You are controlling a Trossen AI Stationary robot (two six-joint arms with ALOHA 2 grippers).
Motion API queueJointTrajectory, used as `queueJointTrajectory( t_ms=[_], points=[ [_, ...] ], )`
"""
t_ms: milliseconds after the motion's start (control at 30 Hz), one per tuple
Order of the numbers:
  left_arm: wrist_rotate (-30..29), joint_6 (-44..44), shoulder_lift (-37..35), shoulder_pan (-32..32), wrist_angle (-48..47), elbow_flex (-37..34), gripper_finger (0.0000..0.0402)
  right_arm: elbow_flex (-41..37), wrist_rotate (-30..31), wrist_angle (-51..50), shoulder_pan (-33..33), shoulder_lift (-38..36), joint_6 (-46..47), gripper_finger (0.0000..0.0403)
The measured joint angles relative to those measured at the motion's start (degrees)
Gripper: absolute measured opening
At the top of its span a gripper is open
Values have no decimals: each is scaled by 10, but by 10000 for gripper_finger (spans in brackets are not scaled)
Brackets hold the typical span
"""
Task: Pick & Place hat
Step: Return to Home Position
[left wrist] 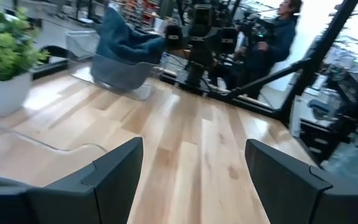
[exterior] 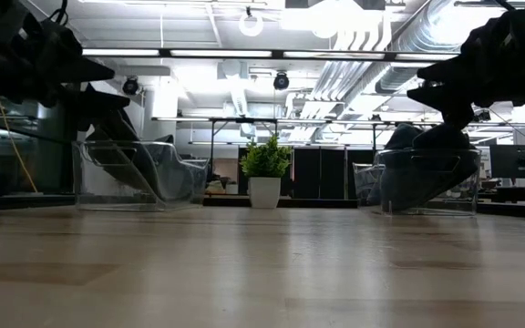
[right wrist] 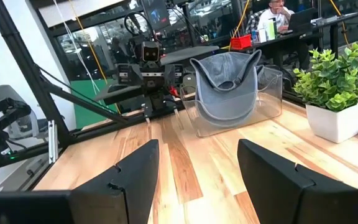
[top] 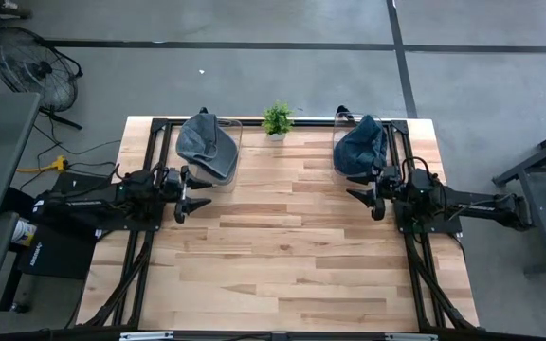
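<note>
Two hats sit in clear bins at the table's far edge. A grey-blue hat (top: 205, 140) (right wrist: 229, 84) rests in the left bin (top: 226, 161) (exterior: 139, 173), propped against its wall. A darker blue hat (top: 360, 144) (left wrist: 126, 43) fills the right bin (top: 341, 170) (exterior: 427, 178). My left gripper (top: 195, 194) (left wrist: 194, 180) hovers open just on the near side of the left bin. My right gripper (top: 363, 201) (right wrist: 197, 180) hovers open just on the near side of the right bin. Each faces the other across the table, and both hold nothing.
A small potted plant (top: 276, 120) (exterior: 264, 173) stands between the bins at the far edge. Bare wooden tabletop (top: 292, 256) stretches toward the near edge. A person (left wrist: 278, 37) shows beyond the table's right side, another (right wrist: 272, 18) in the room beyond the table. A fan (top: 31, 62) stands on the floor.
</note>
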Motion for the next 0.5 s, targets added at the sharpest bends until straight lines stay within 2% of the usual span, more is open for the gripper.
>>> queueJointTrajectory(
  t_ms=[200, 367, 500],
  points=[
    [-50, 25, 0, 0, 0, 0, 280, 0, 0, 0, 0, 0, 0, 213],
    [7, 98, 0, 0, -4, 0, 280, 0, 0, 0, 0, 0, 0, 213],
    [20, 97, 0, 0, -4, 3, 280, 0, 0, 0, 0, 0, 0, 213]
  ],
)
